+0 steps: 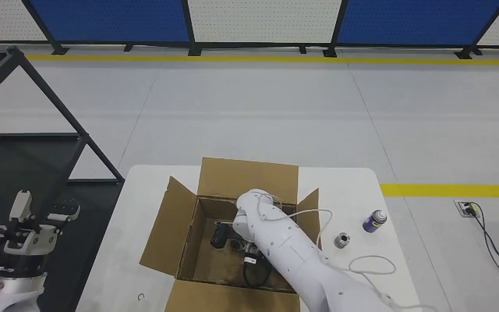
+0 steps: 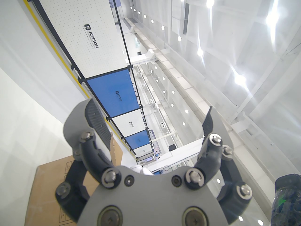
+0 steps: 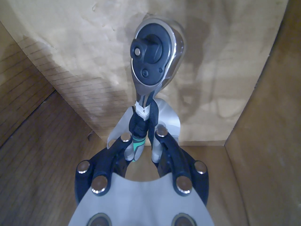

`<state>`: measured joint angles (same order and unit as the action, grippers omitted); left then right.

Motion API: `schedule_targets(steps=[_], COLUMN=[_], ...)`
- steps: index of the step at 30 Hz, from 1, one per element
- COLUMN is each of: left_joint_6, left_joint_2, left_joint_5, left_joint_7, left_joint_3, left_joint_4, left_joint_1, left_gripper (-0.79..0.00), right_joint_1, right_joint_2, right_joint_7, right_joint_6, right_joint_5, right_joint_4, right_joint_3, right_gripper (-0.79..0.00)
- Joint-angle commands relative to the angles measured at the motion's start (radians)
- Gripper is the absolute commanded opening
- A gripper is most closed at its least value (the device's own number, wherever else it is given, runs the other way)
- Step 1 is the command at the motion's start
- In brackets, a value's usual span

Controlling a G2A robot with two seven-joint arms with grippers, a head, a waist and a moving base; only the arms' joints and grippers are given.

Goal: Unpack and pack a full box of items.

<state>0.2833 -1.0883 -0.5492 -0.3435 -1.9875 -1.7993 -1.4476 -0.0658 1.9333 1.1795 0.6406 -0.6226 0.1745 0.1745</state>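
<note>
Right tool clamps ratchet by its handle inside box, likely for removal; left tool wide, empty.

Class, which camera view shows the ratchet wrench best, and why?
The right wrist view: the ratchet wrench stands close up, its handle clamped in the right hand, its head in full sight. In the top view the right arm hides it inside the box. The left wrist view faces the ceiling, away from it.
</note>
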Motion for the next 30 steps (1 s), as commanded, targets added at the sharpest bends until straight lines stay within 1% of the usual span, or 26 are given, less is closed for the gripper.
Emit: schedule_targets(steps=[1,5,7,8,15,19,22,25,30], left_joint_6=[0.000,0.000,0.000,0.000,0.000,0.000,0.000,0.000,0.000], left_joint_2=[0.000,0.000,0.000,0.000,0.000,0.000,0.000,0.000,0.000], left_joint_5=[0.000,0.000,0.000,0.000,0.000,0.000,0.000,0.000,0.000], left_joint_7=[0.000,0.000,0.000,0.000,0.000,0.000,0.000,0.000,0.000], left_joint_3=[0.000,0.000,0.000,0.000,0.000,0.000,0.000,0.000,0.000], left_joint_4=[0.000,0.000,0.000,0.000,0.000,0.000,0.000,0.000,0.000], left_joint_1=[0.000,0.000,0.000,0.000,0.000,0.000,0.000,0.000,0.000], left_gripper=[0.000,0.000,0.000,0.000,0.000,0.000,0.000,0.000,0.000], right_joint_1=[0.003,0.006,0.008,0.008,-0.007,-0.020,-0.035,-0.051,-0.075], right_joint_2=[-0.003,-0.014,-0.023,-0.028,-0.057,-0.083,-0.107,-0.135,-0.200], right_joint_7=[-0.011,-0.058,-0.113,-0.137,-0.266,-0.360,-0.403,-0.421,-0.386], right_joint_6=[0.011,0.039,0.083,0.087,0.056,0.055,0.031,-0.001,-0.070], right_joint_5=[0.001,-0.013,-0.029,-0.037,-0.094,-0.137,-0.168,-0.194,-0.217], right_joint_4=[0.000,0.007,0.018,0.014,0.039,0.073,0.109,0.164,0.320], right_joint_3=[0.004,0.007,0.006,0.006,0.003,0.000,-0.001,0.002,0.025], right_gripper=[-0.785,-0.785,-0.785,-0.785,-0.785,-0.785,-0.785,-0.785,-0.785])
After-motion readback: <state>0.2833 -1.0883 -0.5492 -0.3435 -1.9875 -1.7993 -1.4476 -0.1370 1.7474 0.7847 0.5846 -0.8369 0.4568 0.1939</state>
